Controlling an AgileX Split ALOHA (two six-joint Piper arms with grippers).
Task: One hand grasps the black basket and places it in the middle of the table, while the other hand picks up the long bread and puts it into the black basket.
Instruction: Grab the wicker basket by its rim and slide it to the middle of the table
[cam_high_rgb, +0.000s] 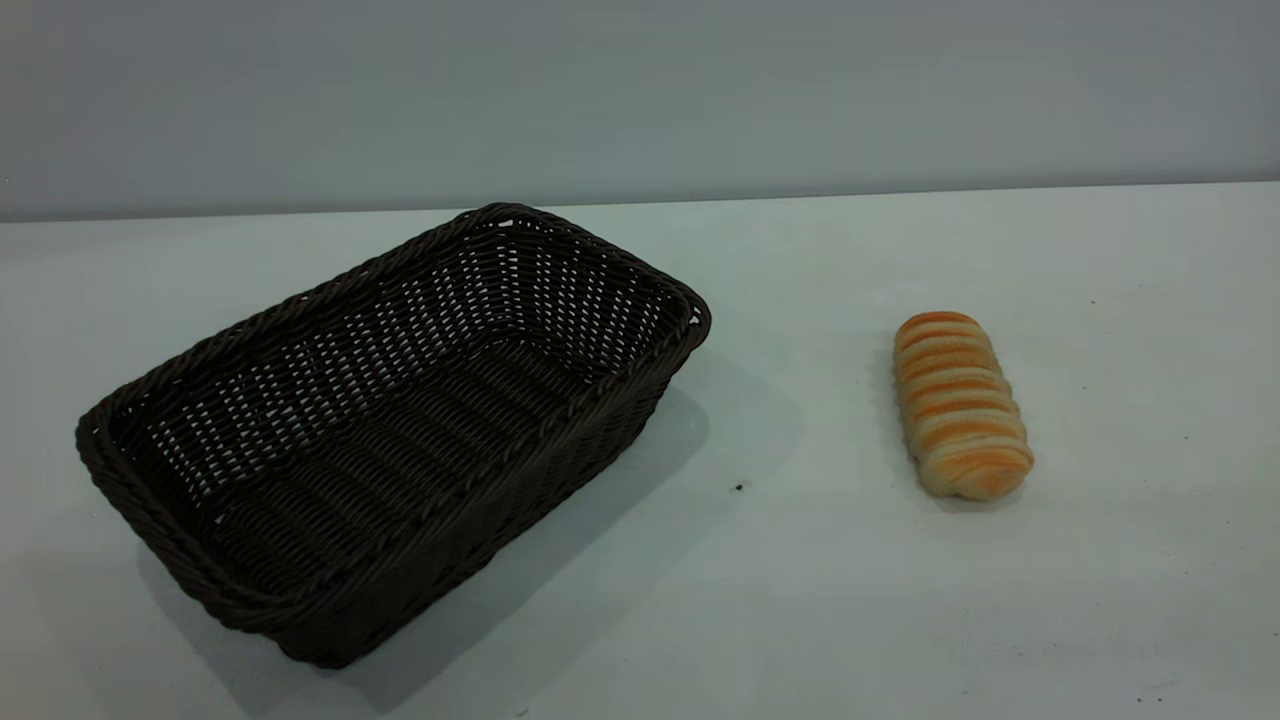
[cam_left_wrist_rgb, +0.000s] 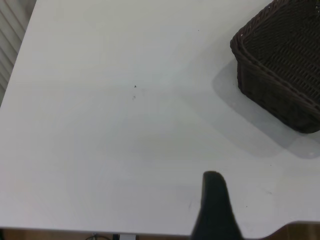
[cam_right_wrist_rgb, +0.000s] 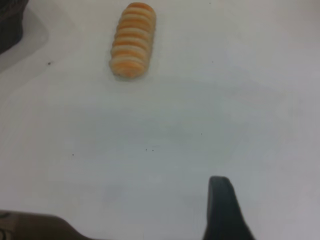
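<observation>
Well beyond the right pincer (cam_right_wrist_rgb: 224, 210), state untellable: long bread (cam_right_wrist_rgb: 132, 39).

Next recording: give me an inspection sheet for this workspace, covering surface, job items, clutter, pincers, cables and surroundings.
Surface: white table, a few tiny dark specks.
Black basket: empty, upright, set at an angle on the left part of the table.
Long bread: lying on the table to the basket's right, apart from it, untouched.
Clutter: nothing seen.
Left pincer: one dark finger shows in the left wrist view, over bare table, clear of the basket.
Right pincer: one dark finger shows in the right wrist view, well short of the bread.
Cables: a dark one shows below the table's edge.
Surroundings: plain grey wall behind the table.
</observation>
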